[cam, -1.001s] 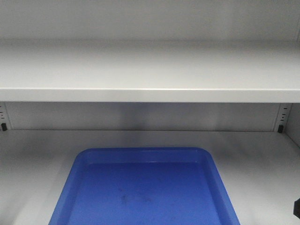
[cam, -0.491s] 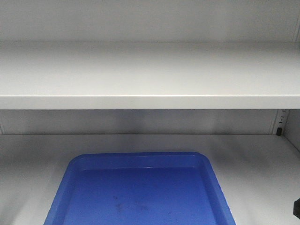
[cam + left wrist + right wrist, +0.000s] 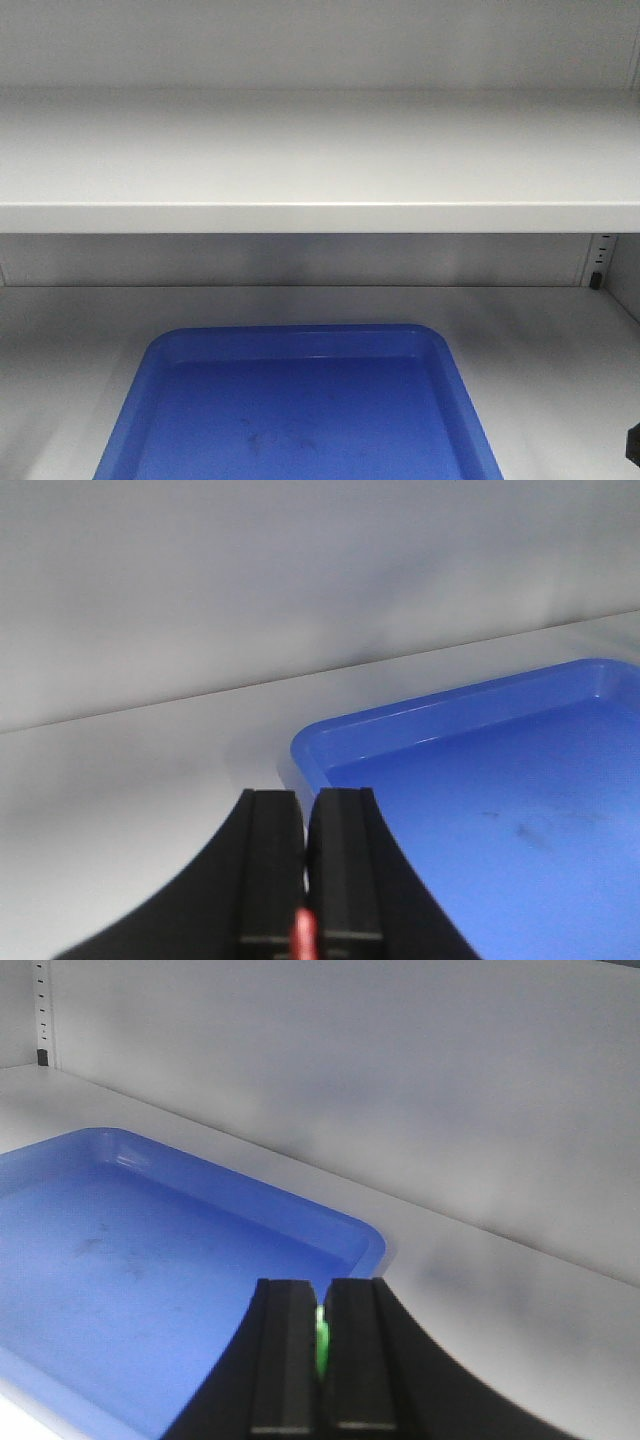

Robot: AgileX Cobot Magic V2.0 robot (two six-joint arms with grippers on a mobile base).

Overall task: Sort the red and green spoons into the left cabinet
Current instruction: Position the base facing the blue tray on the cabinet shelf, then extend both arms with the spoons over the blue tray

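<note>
Blue plastic tray [image 3: 296, 342] had slid slightly left and lower in the front view over the last second, then held steady. By that, the robot seemed settled before the pale grey left cabinet [image 3: 320, 150], ready to place. The left gripper [image 3: 305, 820] was pinched almost closed on one slim red plastic spoon [image 3: 302, 932], and the right gripper [image 3: 320, 1295] likewise on one slim green plastic spoon [image 3: 320, 1345]. I counted one tray and two spoons, neither set down.

The tray [image 3: 300, 345] lies on the cabinet [image 3: 560, 340] floor, under the shelf [image 3: 320, 160]. The left gripper [image 3: 305, 808], a spoon [image 3: 303, 935] between its jaws, is near the tray's left edge. The right gripper [image 3: 322, 1292], gripping a second spoon [image 3: 320, 1345], is near its right edge.
</note>
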